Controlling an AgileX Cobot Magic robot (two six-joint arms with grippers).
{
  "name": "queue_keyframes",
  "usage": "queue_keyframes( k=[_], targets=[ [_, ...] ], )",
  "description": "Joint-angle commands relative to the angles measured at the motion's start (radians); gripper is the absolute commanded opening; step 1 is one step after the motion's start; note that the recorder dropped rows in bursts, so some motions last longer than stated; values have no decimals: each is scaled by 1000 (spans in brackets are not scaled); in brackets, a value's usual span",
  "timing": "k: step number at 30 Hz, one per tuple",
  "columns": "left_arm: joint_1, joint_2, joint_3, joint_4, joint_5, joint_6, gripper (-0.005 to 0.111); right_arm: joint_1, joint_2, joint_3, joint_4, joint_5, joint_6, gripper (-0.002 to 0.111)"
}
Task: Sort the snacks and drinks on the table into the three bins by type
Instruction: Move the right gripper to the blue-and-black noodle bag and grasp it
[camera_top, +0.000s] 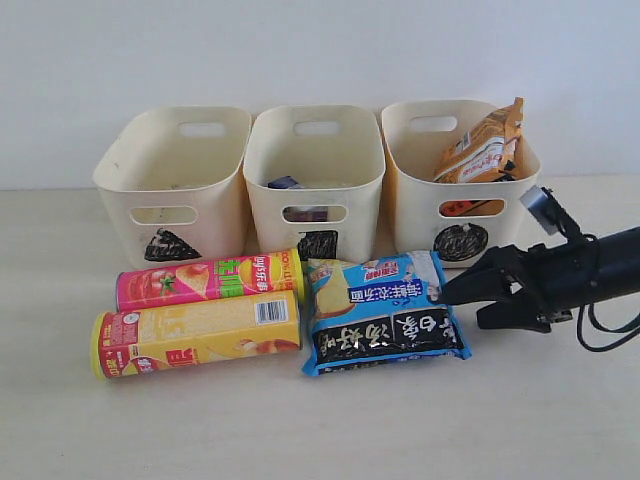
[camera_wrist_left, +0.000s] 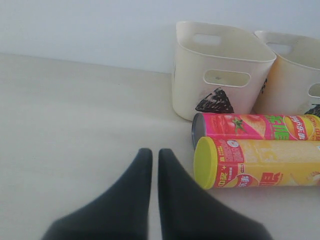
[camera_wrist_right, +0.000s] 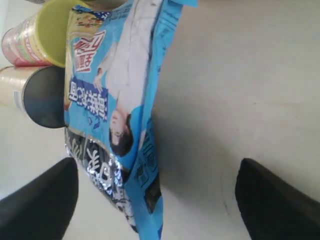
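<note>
The blue-black packet (camera_top: 385, 312) (camera_wrist_right: 115, 100) lies flat on the table (camera_top: 320, 430). My right gripper (camera_top: 468, 303) (camera_wrist_right: 157, 167) is open at the packet's right edge, which reaches in between its fingers. To the packet's left lie the pink canister (camera_top: 210, 280) (camera_wrist_left: 260, 126) (camera_wrist_right: 17, 45) and the yellow canister (camera_top: 195, 333) (camera_wrist_left: 265, 162) (camera_wrist_right: 15, 92). The orange packet (camera_top: 485, 145) stands in the right bin (camera_top: 400, 170). A dark purple box (camera_top: 287, 183) shows in the middle bin (camera_top: 262, 150). I cannot make out the white-and-blue pack. My left gripper (camera_wrist_left: 151, 152) is shut and empty, raised above the table, well away from the yellow canister.
The left bin (camera_top: 130, 170) (camera_wrist_left: 220, 75) holds nothing that I can see. All three bins stand in a row against the white back wall. Bare table stretches in front of the canisters and to their left.
</note>
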Motion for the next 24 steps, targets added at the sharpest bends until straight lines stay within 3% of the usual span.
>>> queue_keyframes(
  k=[1, 12, 20, 24],
  targets=[
    [4, -2, 4, 1, 0, 6, 4, 30, 5, -6, 13, -38, -37, 77],
    [4, -2, 4, 1, 0, 6, 4, 152, 85, -99, 26, -39, -31, 77],
    [4, -2, 4, 1, 0, 6, 4, 181, 109, -122, 34, -91, -32, 77],
    [4, -2, 4, 1, 0, 6, 4, 181, 113, -122, 32, -93, -36, 62]
  ],
)
